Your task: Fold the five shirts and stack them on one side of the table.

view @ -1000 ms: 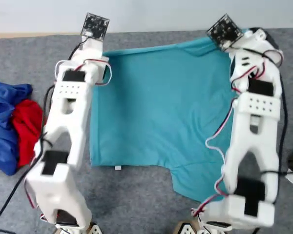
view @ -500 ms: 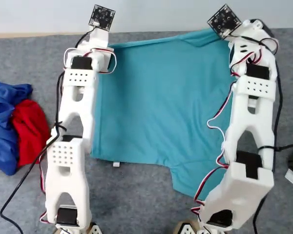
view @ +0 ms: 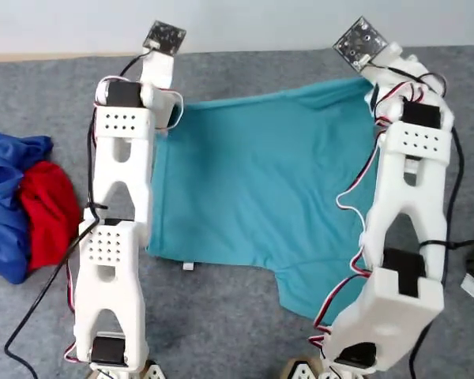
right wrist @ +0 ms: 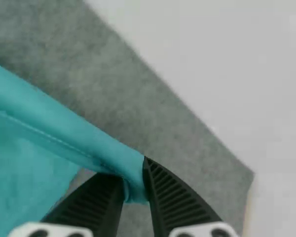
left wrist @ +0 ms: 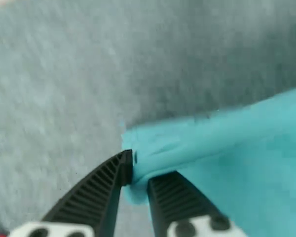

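- Teal cloth, light and limp: the teal shirt [view: 261,181] lies spread on the grey counter [view: 221,332] between your arms. It will likely sag and ripple, so corners are the places to hold it.
- Your left hand [left wrist: 138,170] is pinched closed on one far corner, and your right hand [right wrist: 134,180] on the other.
- Compared with half a second ago, the shirt's far edge sits nearer the arm bases, with more bare counter beyond it.

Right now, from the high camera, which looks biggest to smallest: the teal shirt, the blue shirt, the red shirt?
1. The teal shirt, spread flat, is by far the largest.
2. The blue shirt and the red shirt are crumpled together, and the blue one looks bigger than the red.
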Controlling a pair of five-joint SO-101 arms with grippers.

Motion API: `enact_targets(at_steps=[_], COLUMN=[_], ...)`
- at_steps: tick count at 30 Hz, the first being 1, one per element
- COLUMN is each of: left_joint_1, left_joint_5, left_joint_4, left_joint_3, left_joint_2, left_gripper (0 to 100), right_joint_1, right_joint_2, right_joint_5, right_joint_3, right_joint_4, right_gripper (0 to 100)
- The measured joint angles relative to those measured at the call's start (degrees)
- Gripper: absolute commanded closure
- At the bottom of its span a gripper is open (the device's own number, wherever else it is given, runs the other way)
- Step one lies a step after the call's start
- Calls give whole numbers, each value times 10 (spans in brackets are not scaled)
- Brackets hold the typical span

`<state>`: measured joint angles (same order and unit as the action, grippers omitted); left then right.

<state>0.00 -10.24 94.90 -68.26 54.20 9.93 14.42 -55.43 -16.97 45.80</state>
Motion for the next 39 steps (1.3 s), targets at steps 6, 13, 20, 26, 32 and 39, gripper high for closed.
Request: enact_targets(at_steps=[6, 13, 20, 26, 32, 39], left_joint_1=[-1, 20, 38, 25, -11, -28], left_joint_5=[-71, -104, -144, -187, -225, -264], left_joint_4=[38, 39, 39, 39, 39, 39], left_joint_3=[54, 215, 406, 532, 593, 632], left_joint_2=[-2, -85, -204, -273, -307, -309], left_gripper=[997, 997, 997, 997, 997, 997], right_joint_1=[0, 1, 1, 2, 27, 62], right_joint_2=[-48, -86, -128, -156, -176, -225], right_joint_5=[-17, -49, -74, -88, -106, -169], right_joint_3=[0, 0, 0, 0, -1, 83], right_joint_4=[139, 287, 427, 532, 545, 547], right_gripper=[988, 988, 988, 988, 988, 988])
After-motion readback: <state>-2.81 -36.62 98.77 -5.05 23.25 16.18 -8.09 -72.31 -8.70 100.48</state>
